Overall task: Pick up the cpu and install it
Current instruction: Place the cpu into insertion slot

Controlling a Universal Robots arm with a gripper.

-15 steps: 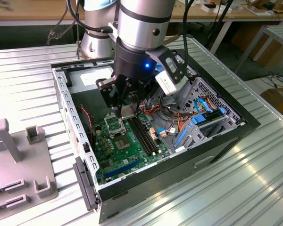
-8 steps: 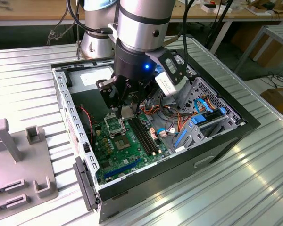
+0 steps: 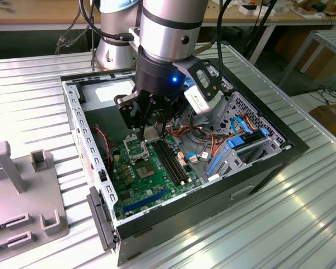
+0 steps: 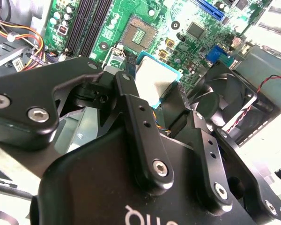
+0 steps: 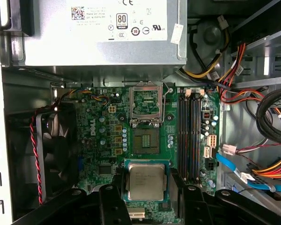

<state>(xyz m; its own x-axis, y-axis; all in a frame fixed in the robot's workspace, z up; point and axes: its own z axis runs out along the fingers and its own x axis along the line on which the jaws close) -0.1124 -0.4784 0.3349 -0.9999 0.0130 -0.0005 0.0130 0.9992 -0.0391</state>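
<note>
- On my screen, the silver and black arm body [image 3: 168, 50] blocks the far middle of the case in the exterior view, so I read the inside of the case from the wrist views.
- A grey plastic fixture [image 3: 22, 190] on the table at the exterior view's left is cut off by the picture's edge.
- The chip's underside is hidden from me, as are the two edges under the fingers.
- The open black metal computer case [image 3: 269, 162] lies on the ribbed silver metal table [image 3: 302, 224].
- Inside it I see:
  - a green motherboard [image 5: 103, 140];
  - a silver box-shaped power supply [image 5: 103, 42];
  - a round black fan [image 5: 56, 145] with a red and black wire;
  - a bundle of orange, yellow and blue cables [image 5: 267, 154];
  - long black memory slots [image 5: 189, 136].
- On the motherboard sits the square metal-framed socket [image 5: 145, 140]. Its hinged metal cover [image 5: 147, 105] stands open on the power-supply side, and the contact field is exposed.
- The cpu [image 5: 146, 183] is a small flat square chip with a silver-grey metal face inside a thin green edge. In the second wrist view [image 4: 154, 82] the face looks pale with a teal border.
- The jaws are pinching the cpu by two opposite edges, with one black finger [image 5: 113, 204] on each side.
- The cpu is held above the motherboard. In the first wrist view it shows just beside the socket, on the side away from the power supply, between the fan and the memory slots.
</note>
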